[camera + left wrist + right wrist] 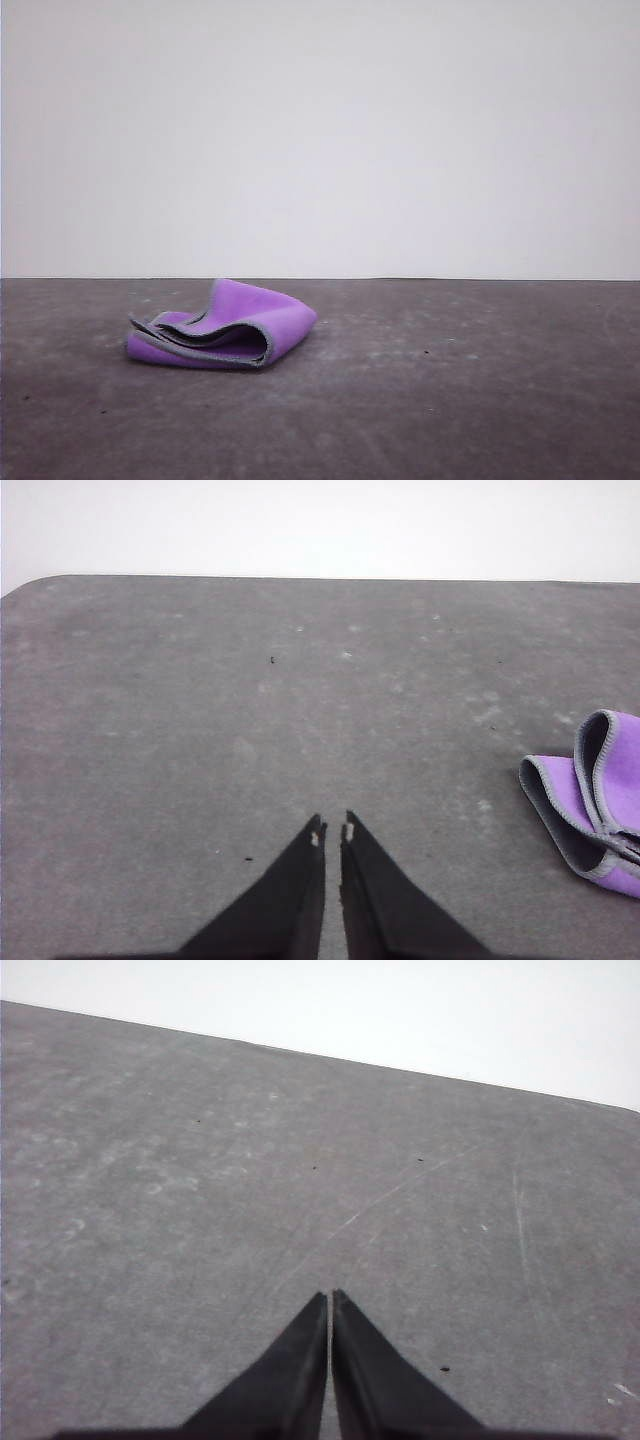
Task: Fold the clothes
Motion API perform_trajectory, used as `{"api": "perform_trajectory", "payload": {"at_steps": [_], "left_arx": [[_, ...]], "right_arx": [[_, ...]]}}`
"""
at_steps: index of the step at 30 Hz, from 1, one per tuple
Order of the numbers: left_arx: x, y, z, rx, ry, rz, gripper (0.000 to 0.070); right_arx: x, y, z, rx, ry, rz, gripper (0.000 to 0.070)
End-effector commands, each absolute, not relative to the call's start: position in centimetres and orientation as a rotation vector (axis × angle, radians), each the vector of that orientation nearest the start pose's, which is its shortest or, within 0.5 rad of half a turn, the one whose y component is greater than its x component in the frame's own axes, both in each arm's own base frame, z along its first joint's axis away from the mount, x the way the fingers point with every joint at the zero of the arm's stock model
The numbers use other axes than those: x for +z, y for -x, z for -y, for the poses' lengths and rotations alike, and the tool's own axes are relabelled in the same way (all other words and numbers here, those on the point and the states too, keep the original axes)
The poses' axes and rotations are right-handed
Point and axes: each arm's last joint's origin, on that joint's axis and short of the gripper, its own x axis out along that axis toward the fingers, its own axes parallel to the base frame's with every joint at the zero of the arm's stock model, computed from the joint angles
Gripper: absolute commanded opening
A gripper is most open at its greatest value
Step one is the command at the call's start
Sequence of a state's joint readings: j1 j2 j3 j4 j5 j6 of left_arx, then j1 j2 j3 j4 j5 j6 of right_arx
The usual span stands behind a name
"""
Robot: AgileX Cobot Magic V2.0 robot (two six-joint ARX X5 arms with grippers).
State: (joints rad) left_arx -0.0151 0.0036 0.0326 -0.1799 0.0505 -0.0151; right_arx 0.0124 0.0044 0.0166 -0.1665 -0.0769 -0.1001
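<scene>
The cloth [225, 326] lies on the dark grey counter [480, 390], left of centre in the front view and toward the far side, well apart from both grippers. It is bunched into a loose, uneven fold: purple faces up and out, dark grey shows between the layers, and the light grey border curls along the open edges that face near and left. The left wrist view catches its open layered edges [592, 802], off to one side of the left gripper [332, 832], whose fingers are drawn almost together with a thin gap between the tips and nothing between them. The right gripper [330, 1300] has its fingers pressed together over bare counter, also holding nothing. Judging from this, the fold is not yet neat, so the step in hand is probably to reach the cloth and take hold of it. To do that well, the fingers need to spread before they come down, and each should pinch a corner on the stitched border, not the bulging middle, taking only the layer meant to move. The cloth looks thick and springy, so a shallow bite may slip; a firm bite at the border, a low lift and a slow drag should lay it flat before edges are matched.
</scene>
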Motion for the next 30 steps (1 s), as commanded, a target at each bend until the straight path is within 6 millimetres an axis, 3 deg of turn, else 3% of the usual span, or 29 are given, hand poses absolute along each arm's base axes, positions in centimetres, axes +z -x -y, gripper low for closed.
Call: {"api": "perform_trajectory", "payload": {"at_steps": [1,30], "left_arx": [[14.97,-9.56,0.27,-0.061,0.011,-0.176,0.0016],[14.97,-9.56,0.27,-0.061,0.011,-0.176,0.0016]], "right_arx": [[15.24,-9.61,-0.34,0.096,0.084,-0.142,0.0],[15.24,-9.61,-0.34,0.096,0.085,-0.142,0.0]]}}
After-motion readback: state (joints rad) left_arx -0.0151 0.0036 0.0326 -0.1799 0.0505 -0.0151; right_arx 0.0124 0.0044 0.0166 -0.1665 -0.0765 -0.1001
